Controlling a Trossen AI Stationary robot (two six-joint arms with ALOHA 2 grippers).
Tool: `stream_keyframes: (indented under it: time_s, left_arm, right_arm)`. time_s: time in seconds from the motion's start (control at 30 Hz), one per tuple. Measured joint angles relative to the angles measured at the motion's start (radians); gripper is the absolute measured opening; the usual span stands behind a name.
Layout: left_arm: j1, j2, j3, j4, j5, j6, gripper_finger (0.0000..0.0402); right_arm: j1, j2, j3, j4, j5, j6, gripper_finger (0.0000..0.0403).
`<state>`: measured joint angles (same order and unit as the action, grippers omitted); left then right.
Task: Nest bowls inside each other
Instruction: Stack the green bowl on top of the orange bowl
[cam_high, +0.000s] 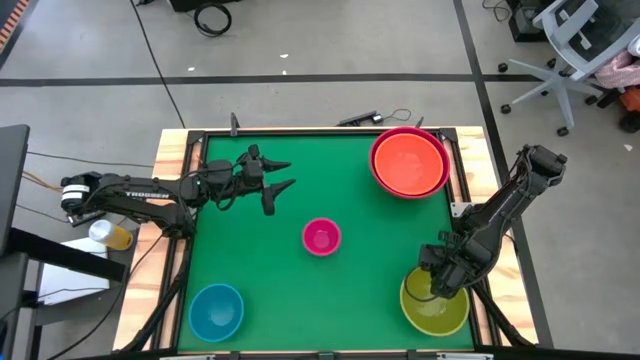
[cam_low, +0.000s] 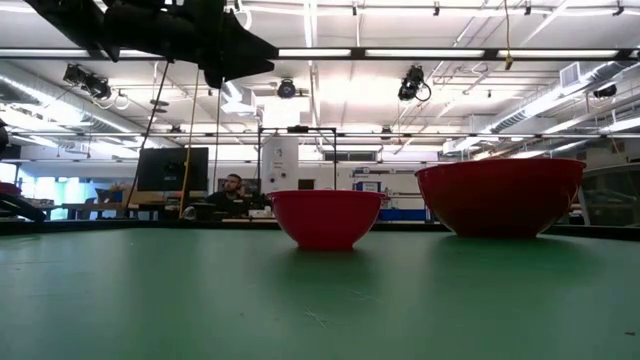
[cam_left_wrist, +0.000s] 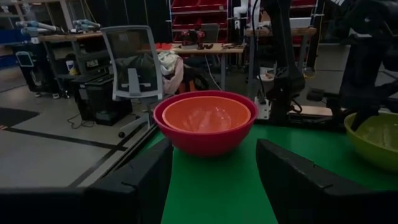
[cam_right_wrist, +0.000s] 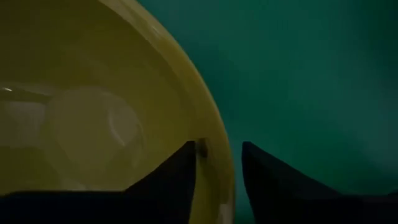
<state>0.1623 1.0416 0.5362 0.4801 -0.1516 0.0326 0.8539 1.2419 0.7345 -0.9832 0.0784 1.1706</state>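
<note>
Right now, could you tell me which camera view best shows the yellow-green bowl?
The high view: the whole yellow-green bowl shows, with the right gripper over its rim. The right wrist view shows only part of the rim and inside, the left wrist view one edge, the low view nothing.

My right claw (cam_high: 437, 283) sits at the lower right of the overhead frame, one finger inside the bowl (cam_high: 436, 305) there and one outside its rim. At upper right, one bowl (cam_high: 408, 158) rests nested in a larger bowl (cam_high: 384, 183). The smallest bowl (cam_high: 321, 237) lies mid-frame, another bowl (cam_high: 216, 310) at lower left. My left claw (cam_high: 279, 181) hangs above the table (cam_high: 300, 300) at centre-left, well apart from all of them.
</note>
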Motion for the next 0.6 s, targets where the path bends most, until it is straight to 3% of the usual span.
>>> stream_keyframes:
  time_s: [0.3, 0.6]
  left_arm:
    - [0.000, 0.000, 0.000, 0.004, 0.000, 0.000, 0.0233]
    - [0.000, 0.000, 0.000, 0.005, 0.000, 0.000, 0.0233]
  right_arm:
    - [0.000, -0.005, 0.007, 0.054, -0.009, -0.023, 0.0023]
    - [-0.001, -0.002, 0.004, 0.058, -0.008, -0.018, 0.0027]
